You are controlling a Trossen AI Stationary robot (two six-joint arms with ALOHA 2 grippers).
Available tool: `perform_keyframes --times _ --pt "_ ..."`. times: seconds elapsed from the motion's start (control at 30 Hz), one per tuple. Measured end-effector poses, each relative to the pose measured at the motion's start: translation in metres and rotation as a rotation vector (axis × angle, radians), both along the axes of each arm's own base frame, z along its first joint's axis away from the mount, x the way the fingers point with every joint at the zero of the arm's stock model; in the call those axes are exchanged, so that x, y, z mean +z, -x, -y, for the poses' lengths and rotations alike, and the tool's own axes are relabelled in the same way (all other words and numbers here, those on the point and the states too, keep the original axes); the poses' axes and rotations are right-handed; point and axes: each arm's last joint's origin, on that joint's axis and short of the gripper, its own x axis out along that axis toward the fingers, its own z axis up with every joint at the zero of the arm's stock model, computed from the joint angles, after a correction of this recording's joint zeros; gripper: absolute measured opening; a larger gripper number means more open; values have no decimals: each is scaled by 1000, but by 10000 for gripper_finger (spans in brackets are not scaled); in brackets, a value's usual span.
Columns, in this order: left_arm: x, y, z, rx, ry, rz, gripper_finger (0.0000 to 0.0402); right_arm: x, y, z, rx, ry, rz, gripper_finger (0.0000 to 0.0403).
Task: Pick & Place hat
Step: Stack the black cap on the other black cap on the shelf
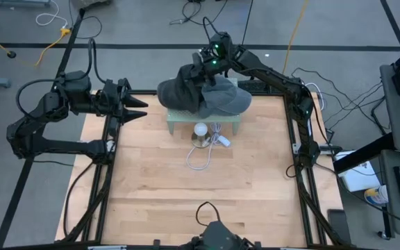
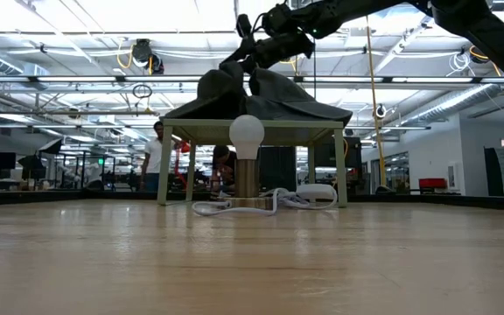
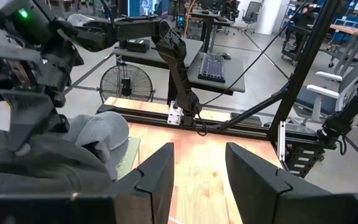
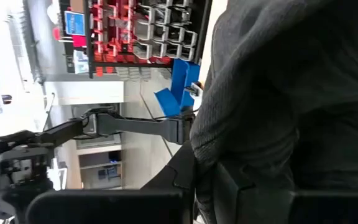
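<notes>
A dark grey hat (image 1: 214, 98) of soft knit-like fabric lies crumpled on top of a small pale green stand (image 1: 177, 119) near the far edge of the worktop (image 1: 186, 194), about midway along it. Its folds drape over the stand's top, one side bunched higher.

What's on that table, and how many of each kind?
Hat: 2
Small stand: 1
Light bulb: 1
White cord: 1
Total: 5
</notes>
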Motion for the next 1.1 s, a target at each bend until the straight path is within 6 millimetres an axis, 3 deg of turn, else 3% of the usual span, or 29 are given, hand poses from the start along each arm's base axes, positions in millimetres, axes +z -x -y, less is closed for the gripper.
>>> perform_keyframes --times 0.5,0.9,1.1 --pt "0 -6 -2 1 4 0 147 -6 2 0 -38 74 -66 27" --pt "0 -6 -2 1 6 -1 147 -1 4 -1 -42 13 -51 170" --pt "-1 -6 -2 1 7 -2 147 3 11 -3 -75 -23 -89 202"
